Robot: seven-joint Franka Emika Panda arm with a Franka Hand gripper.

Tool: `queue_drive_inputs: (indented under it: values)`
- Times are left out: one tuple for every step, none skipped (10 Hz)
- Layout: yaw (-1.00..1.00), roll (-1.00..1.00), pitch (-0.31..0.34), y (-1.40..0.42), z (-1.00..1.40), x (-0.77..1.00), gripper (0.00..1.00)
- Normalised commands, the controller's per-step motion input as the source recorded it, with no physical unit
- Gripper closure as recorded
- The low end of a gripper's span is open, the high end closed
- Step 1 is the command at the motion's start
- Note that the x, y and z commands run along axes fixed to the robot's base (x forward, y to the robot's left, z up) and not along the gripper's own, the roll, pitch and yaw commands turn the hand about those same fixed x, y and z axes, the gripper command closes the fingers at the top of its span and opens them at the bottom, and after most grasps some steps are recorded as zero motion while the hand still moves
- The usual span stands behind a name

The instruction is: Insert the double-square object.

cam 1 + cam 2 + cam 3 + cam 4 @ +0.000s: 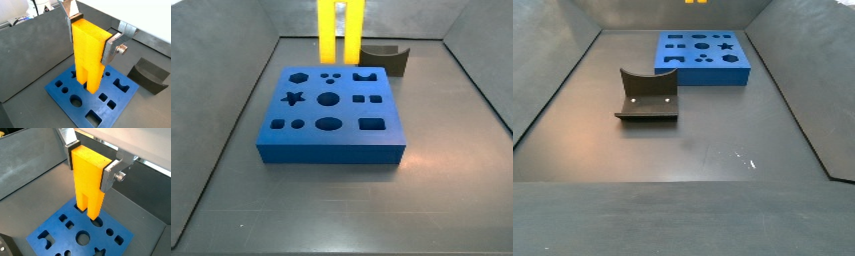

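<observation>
My gripper (pixel 92 34) is shut on the top of the double-square object (pixel 87 55), a tall bright yellow piece with two square prongs pointing down. Both wrist views show silver fingers (pixel 110 175) clamping its upper block (pixel 87 178). The prongs hang above the blue block (pixel 87 106) with shaped holes, over its middle, and I cannot tell any contact. In a side view only the prongs (pixel 342 30) show, above the block's far edge (pixel 331 152). In a side view only the prong tips (pixel 696 2) show, well above the block (pixel 704 78). The gripper is out of both side views.
A dark grey curved holder (pixel 385 58) stands just behind the blue block and also shows in a side view (pixel 647 95) and a wrist view (pixel 150 75). Grey walls enclose the dark floor (pixel 714 140) on all four sides.
</observation>
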Motion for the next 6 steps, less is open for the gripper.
queue_drive_inputs:
  values:
    - [0.0, 0.0, -0.057, 0.0, -0.19, 0.0, 1.0]
    - [0.0, 0.08, -0.036, 0.04, -0.43, 0.33, 1.0]
    - [0.0, 0.14, -0.006, 0.14, -0.41, 0.66, 1.0]
    - [0.0, 0.17, 0.0, 0.19, -0.41, 0.8, 1.0]
    - [0.0, 0.17, 0.0, 0.22, -0.42, 0.83, 1.0]
    - [0.0, 0.15, 0.0, 0.22, -0.43, 0.94, 1.0]
